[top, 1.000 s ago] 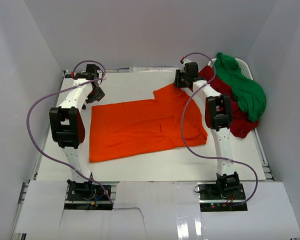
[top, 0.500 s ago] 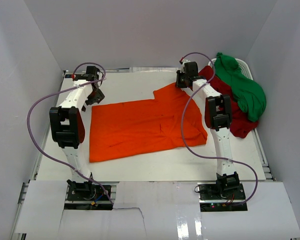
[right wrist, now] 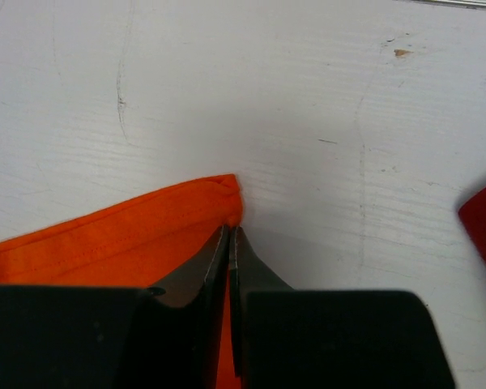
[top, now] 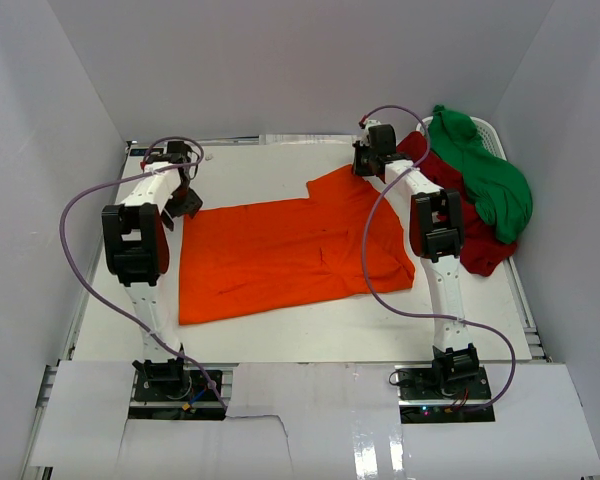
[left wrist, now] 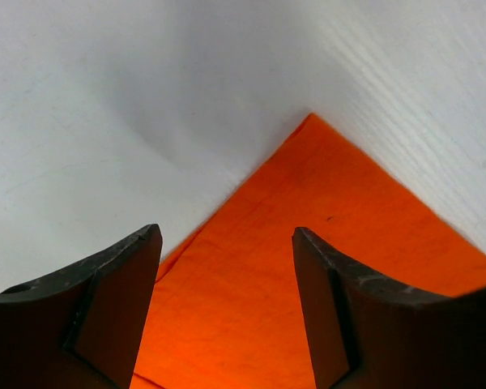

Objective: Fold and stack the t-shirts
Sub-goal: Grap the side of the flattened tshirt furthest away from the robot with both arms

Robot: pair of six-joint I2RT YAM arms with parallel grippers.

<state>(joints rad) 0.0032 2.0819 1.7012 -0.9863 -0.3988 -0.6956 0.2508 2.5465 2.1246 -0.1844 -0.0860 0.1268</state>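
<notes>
The orange t-shirt (top: 280,250) lies spread flat in the middle of the table. My right gripper (top: 361,166) is at its far right corner, and in the right wrist view that gripper (right wrist: 229,229) is shut on the orange hem (right wrist: 130,239). My left gripper (top: 185,200) hovers low over the shirt's far left corner. In the left wrist view it (left wrist: 227,235) is open, with the orange corner (left wrist: 308,267) lying between and under the fingers. The dark red t-shirt (top: 480,240) and the green t-shirt (top: 490,180) sit crumpled in a heap at the right.
A white basket rim (top: 488,128) shows behind the heap at the far right. White walls close in the table on the left, back and right. A red cloth edge (right wrist: 484,223) shows at the right of the right wrist view.
The right gripper's jaws have closed on the orange shirt's far right corner. The left arm has moved down toward the far left corner, its jaws narrowing a little.
</notes>
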